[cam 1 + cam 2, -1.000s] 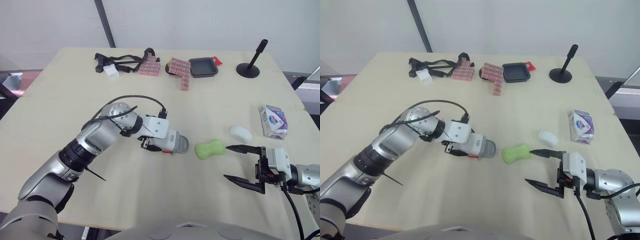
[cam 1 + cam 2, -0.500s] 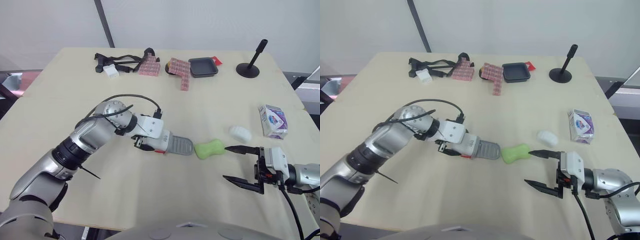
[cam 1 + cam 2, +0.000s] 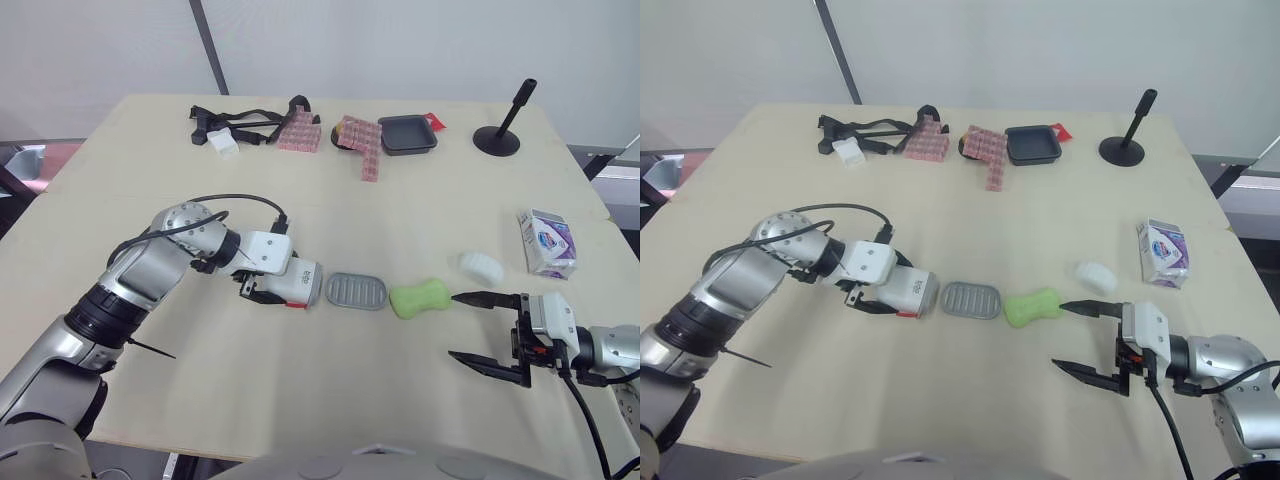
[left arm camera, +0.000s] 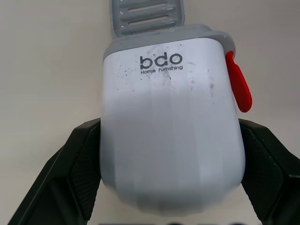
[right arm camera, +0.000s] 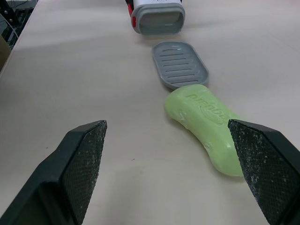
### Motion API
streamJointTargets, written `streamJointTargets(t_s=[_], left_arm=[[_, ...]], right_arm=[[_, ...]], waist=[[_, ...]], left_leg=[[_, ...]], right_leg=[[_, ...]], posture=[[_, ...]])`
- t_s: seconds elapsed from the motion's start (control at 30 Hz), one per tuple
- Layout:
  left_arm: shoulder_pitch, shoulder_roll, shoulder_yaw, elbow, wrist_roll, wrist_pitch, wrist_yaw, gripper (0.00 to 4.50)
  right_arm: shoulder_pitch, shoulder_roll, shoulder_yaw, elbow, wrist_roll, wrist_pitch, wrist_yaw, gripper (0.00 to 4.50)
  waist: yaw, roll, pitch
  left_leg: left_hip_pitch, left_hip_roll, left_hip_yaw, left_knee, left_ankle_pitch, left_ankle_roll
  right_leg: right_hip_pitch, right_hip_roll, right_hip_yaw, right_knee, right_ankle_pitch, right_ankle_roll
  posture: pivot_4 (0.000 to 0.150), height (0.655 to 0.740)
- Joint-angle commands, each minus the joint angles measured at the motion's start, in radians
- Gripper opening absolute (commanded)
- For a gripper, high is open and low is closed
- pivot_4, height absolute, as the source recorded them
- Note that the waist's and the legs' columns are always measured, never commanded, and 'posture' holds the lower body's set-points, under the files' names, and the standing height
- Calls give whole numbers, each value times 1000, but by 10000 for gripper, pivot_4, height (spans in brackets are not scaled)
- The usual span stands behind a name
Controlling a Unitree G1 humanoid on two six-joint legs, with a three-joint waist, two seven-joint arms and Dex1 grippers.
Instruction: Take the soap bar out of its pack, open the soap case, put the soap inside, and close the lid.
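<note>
— Left gripper (image 4: 169, 129): what has it got?
— It is clamped on the white soap case shell (image 3: 295, 285), one black finger on each side. The shell lies on its side on the table (image 3: 400, 200), its mouth facing the grey tray (image 3: 356, 291) across a small gap.
— And the tray?
— Flat on the table, ribbed face up, wholly outside the shell.
— Where is the soap?
— The green soap bar (image 3: 420, 298) lies bare at the tray's end away from the shell, touching it or nearly so; I cannot tell which.
— Right gripper?
— The right gripper (image 3: 455, 325) sits beyond the soap from the tray, fingers spread wide, holding nothing. One fingertip is just beside the soap's end.
— Anything else?
— A white oval lump (image 3: 480, 266) and the soap pack (image 3: 547, 243) lie farther from the tray on that same side, the pack farthest.
</note>
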Motion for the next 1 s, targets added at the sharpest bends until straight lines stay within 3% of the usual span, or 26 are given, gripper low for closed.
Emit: streamJointTargets(t_s=[0.03,0.37,1.0], left_arm=[[7,-10,40,42,-12,-87,23,34711],[6,-47,27,159,16,-217,59,34711],[21,-48,17,159,0,-206,23,34711]], right_arm=[[-16,-13,-13,3,-8,-18,-1,44511],[-28,-17,-16,45,-23,-46,15,44511],[-18,-24,-19,77,-26,-79,33,44511]], waist=[[0,0,0],[-1,0,0],[-2,0,0]], left_leg=[[0,0,0,0,0,0],[0,0,0,0,0,0],[1,0,0,0,0,0]], right_leg=[[0,0,0,0,0,0],[0,0,0,0,0,0],[0,0,0,0,0,0]], posture=[[1500,7400],[1500,7400],[1500,7400]])
